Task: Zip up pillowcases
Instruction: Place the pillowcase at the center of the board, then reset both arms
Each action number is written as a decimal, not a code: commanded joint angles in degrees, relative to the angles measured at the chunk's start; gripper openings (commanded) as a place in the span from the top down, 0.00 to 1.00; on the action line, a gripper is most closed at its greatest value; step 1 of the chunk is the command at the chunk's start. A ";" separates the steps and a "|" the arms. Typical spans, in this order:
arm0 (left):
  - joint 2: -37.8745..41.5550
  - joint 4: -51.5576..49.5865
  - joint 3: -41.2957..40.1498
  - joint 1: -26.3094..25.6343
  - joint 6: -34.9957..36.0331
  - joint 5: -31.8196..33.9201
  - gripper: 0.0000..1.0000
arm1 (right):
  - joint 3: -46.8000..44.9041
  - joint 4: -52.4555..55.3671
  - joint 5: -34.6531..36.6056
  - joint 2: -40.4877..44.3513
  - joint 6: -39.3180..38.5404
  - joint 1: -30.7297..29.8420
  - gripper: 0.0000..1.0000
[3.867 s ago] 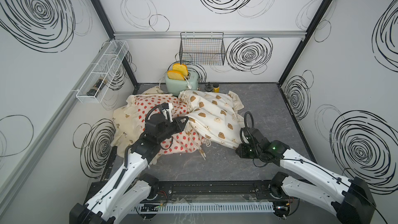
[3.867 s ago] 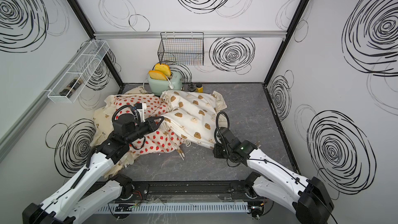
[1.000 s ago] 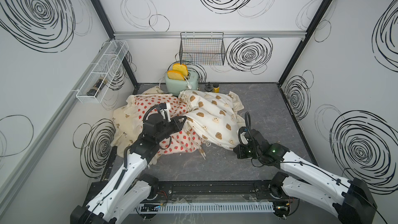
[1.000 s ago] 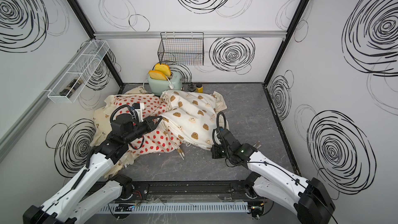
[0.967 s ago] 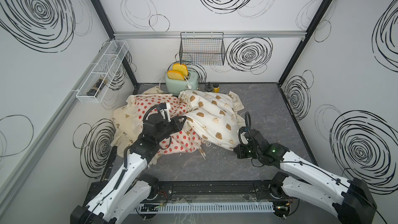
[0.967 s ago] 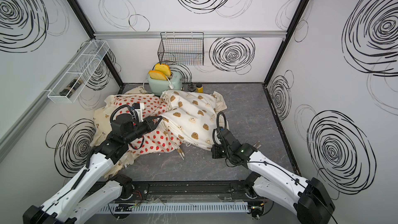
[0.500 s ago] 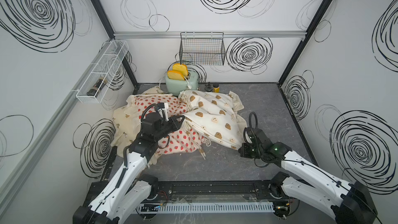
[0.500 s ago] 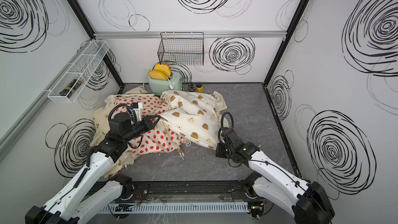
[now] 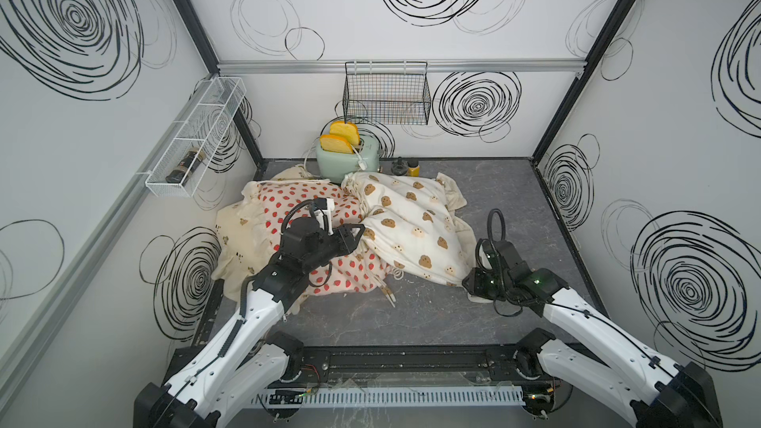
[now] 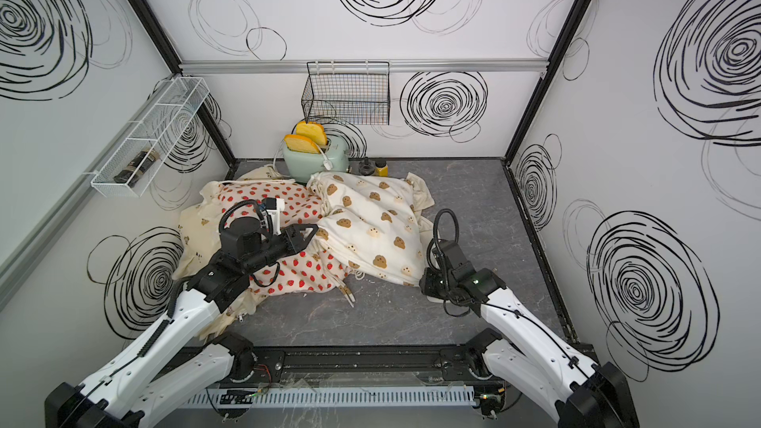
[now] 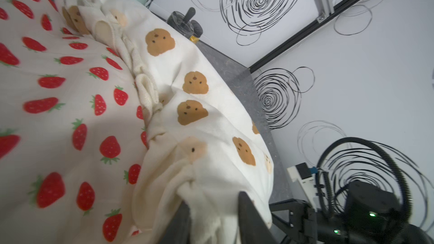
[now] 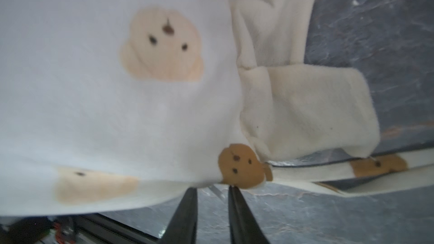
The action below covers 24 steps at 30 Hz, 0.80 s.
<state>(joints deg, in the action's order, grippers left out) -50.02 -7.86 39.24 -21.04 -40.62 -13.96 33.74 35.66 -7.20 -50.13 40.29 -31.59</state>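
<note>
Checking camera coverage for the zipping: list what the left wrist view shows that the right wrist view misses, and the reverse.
Left wrist only: the strawberry pillowcase, small bottles by the wall, the right arm, and the left gripper, jaws apart around a fold of the bear-face pillowcase. Right wrist only: the right gripper up close, jaws apart at that pillowcase's edge, a small silvery bit between its tips. Both: the bear-face pillowcase and the grey table.

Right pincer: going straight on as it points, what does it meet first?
Probably the near edge of the bear-face pillowcase, just ahead of the right pincer; depth is unclear.
</note>
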 commanded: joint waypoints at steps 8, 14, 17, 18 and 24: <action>6.03 -8.66 6.06 10.91 12.72 22.75 0.04 | 14.89 -5.01 6.21 -1.17 -8.04 10.36 0.02; 2.43 3.62 3.84 16.82 20.60 36.82 0.04 | 8.02 -28.90 12.65 -5.39 -12.21 27.27 0.03; 3.16 14.70 -3.27 18.50 27.33 42.45 0.04 | 2.09 -39.57 22.21 -7.65 -14.68 31.09 0.03; 3.89 19.12 -6.14 19.91 27.84 40.56 0.04 | -0.22 -43.35 25.71 -8.38 -16.03 31.38 0.03; 1.07 44.31 -21.78 22.37 27.90 33.36 0.04 | -15.12 -70.32 21.13 -19.01 -21.08 35.64 0.03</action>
<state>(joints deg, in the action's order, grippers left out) -46.74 18.59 20.67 1.41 -15.81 19.81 20.93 -17.65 14.09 -65.89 23.11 3.18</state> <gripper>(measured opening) 0.964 0.975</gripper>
